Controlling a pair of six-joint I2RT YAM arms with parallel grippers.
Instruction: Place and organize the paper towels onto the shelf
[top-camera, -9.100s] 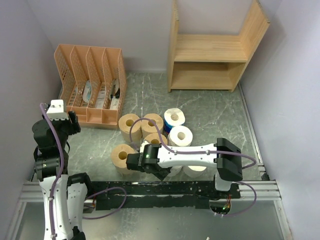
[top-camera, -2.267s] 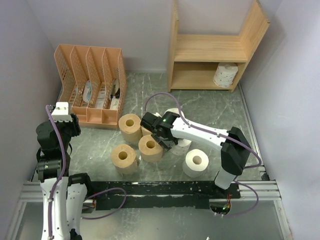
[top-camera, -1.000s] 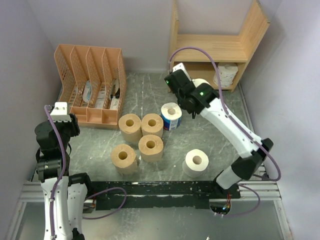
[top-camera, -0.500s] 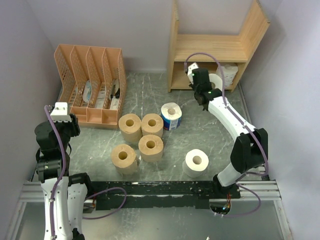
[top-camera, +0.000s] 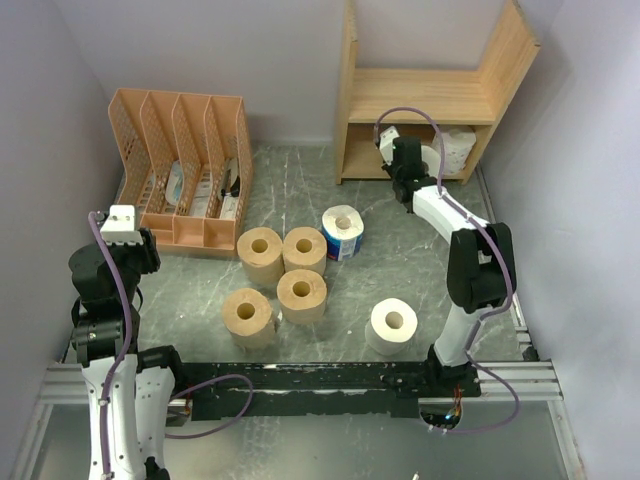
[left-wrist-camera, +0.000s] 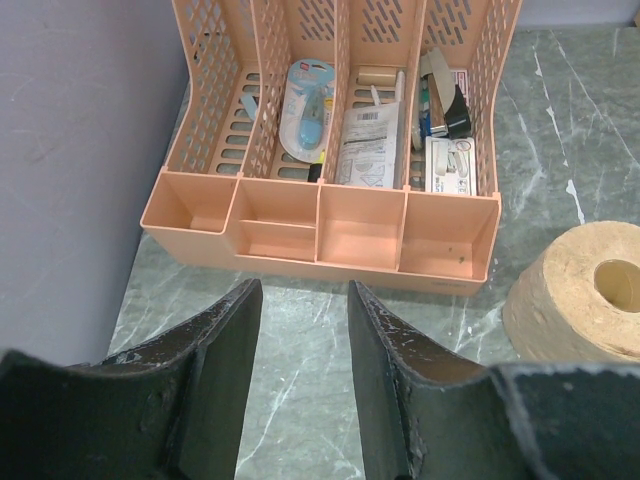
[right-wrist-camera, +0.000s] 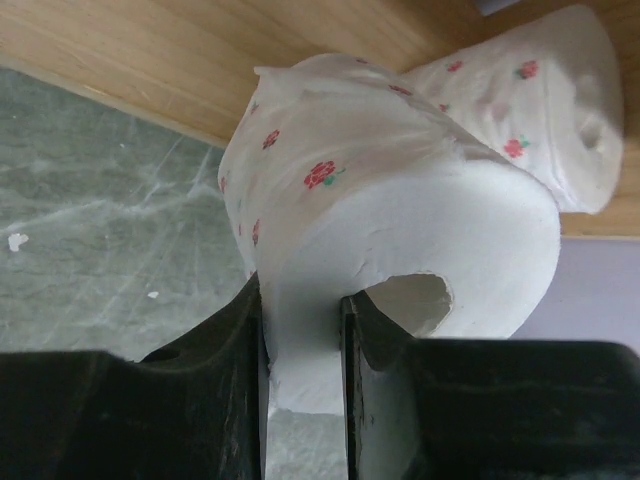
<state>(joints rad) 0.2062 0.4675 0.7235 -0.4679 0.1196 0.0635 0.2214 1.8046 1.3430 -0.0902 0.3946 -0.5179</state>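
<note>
I count four tan rolls (top-camera: 290, 303), four white rolls (top-camera: 380, 335), one of them blue-marked, plus one wooden shelf (top-camera: 420, 95) and one orange file organizer (top-camera: 190, 235).

A grey-green marbled tabletop (top-camera: 420, 235) with white veins is boxed in by plain pale lavender-grey walls: a back wall (top-camera: 220, 50), a left wall (top-camera: 35, 140) and a right wall (top-camera: 585, 200). The light-wood shelf (top-camera: 420, 95) stands in the far right corner against the back wall. An orange-pink plastic file organizer (top-camera: 185, 165) sits far left, just beside the left wall. Light is even, with soft shadows.
</note>
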